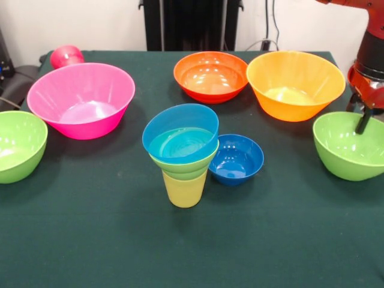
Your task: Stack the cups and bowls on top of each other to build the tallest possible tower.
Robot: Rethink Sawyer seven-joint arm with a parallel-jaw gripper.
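Yellow cup (184, 190) tower (182, 153) sits mid-tabletop; hand (363, 122) dips into right-edge green bowl (348, 150), grip state unclear; pinch rim firmly, lift straight, centre it on tower.

Tower (182, 153) mid-table; small bowl (236, 159) touching its right; other bowls behind.

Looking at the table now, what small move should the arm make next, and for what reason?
Probably it should close on the rim of the lime green bowl and lift it. The gripper already reaches into that bowl at its far rim, and whether it grips cannot be seen. The tower so far has only a yellow cup, a green bowl and a light blue bowl, and most other bowls stand loose.
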